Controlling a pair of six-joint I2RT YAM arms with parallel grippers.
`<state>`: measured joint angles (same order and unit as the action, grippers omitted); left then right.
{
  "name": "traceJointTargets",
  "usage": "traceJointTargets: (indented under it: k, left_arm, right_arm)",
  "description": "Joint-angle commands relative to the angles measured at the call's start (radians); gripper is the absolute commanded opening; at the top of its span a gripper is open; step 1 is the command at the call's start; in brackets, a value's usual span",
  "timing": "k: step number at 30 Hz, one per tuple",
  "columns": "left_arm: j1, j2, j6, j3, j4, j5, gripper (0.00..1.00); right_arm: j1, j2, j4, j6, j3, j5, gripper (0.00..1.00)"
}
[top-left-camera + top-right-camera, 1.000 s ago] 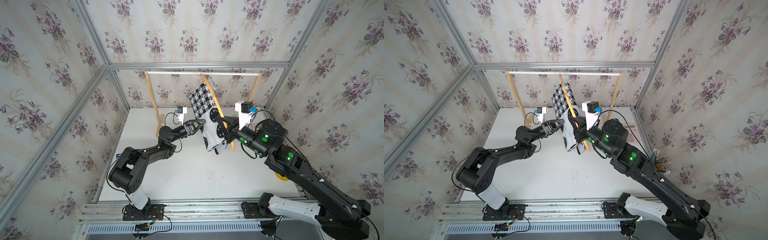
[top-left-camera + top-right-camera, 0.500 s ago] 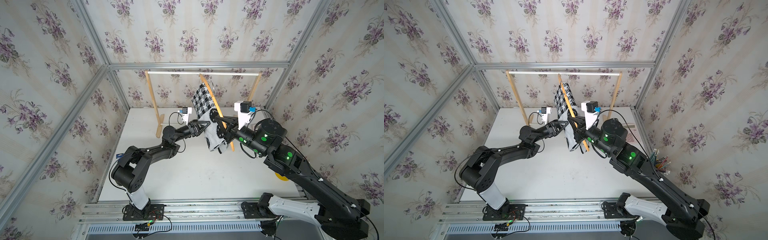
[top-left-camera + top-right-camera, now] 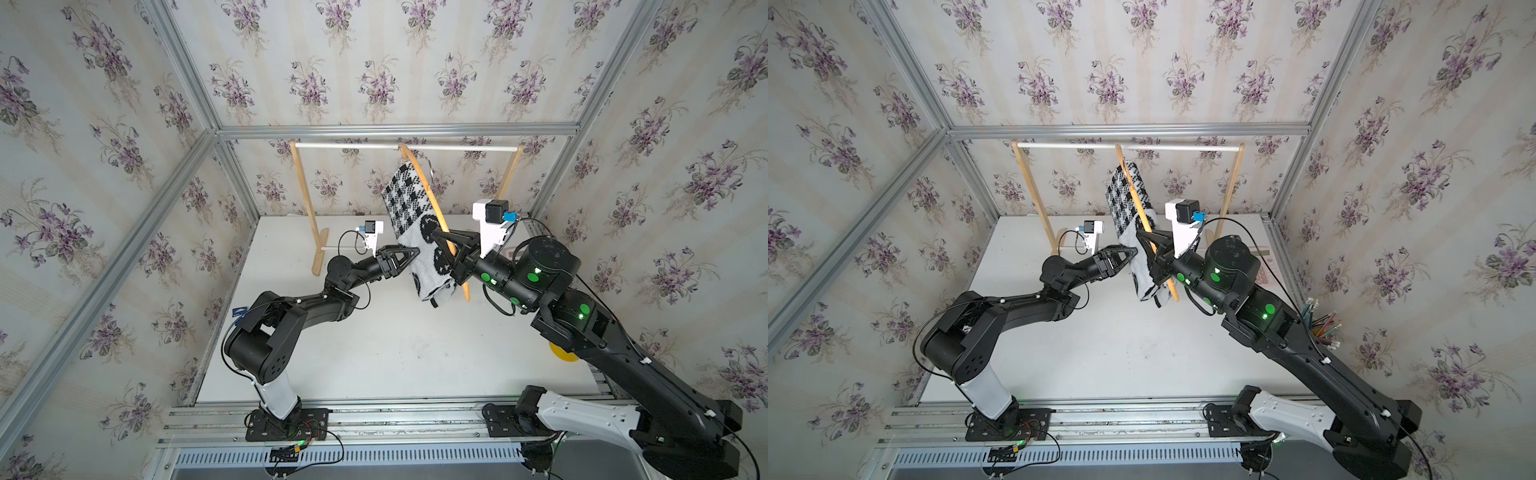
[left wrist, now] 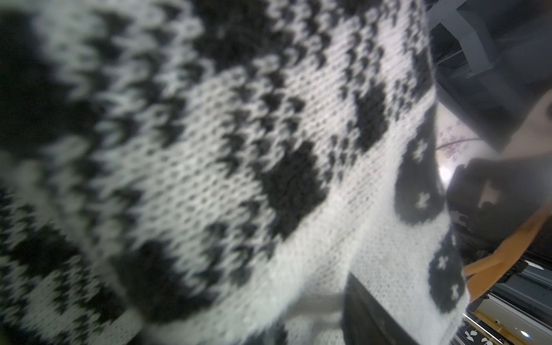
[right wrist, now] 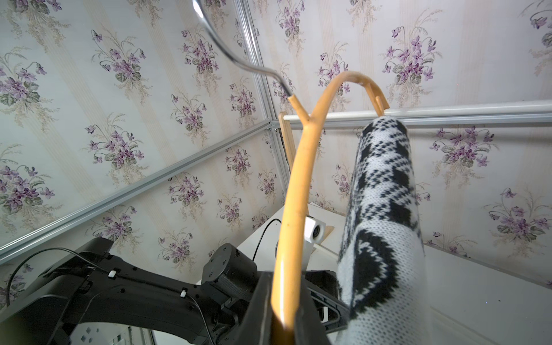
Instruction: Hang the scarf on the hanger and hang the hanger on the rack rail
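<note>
Scarf draped over the hanger, which I hold up in the air with my right tool.

My right tool (image 3: pixel 451 249) is clenched on the hanger (image 3: pixel 424 187), tilted above the tabletop (image 3: pixel 374 340) in front of the wooden rack (image 3: pixel 305 199). The scarf (image 3: pixel 409 208) is folded over the crossbar, houndstooth half uppermost, smiley half hanging lower. My left tool (image 3: pixel 409 257) is at the scarf's edge; from the blurred left wrist view, filled with knit (image 4: pixel 239 179), I cannot tell whether it is released or gripping cloth.
</note>
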<state>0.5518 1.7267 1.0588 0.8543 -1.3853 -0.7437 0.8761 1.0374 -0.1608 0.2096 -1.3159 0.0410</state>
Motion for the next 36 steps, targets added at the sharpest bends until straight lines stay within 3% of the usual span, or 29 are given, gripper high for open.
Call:
traceJointTargets:
  k: [1, 4, 9, 25, 36]
  left_arm:
    - [-0.001, -0.030, -0.037, -0.016, -0.037, 0.026, 0.57]
    - [-0.001, -0.059, -0.051, -0.033, -0.036, 0.043, 0.24]
    - [-0.001, -0.061, -0.050, -0.038, -0.037, 0.046, 0.01]
    - [-0.007, -0.180, -0.034, -0.114, -0.036, 0.112, 0.00]
    - [-0.009, -0.272, -0.027, -0.187, -0.035, 0.234, 0.00]
  right_arm:
    - [0.000, -0.008, 0.113, -0.021, 0.000, -0.002, 0.00]
    - [0.000, -0.013, 0.120, -0.019, 0.011, 0.000, 0.00]
    - [-0.001, -0.016, 0.125, -0.016, 0.019, 0.001, 0.00]
    - [-0.005, -0.114, 0.163, -0.015, 0.176, 0.130, 0.00]
    - [-0.024, -0.182, 0.221, 0.060, 0.310, 0.152, 0.00]
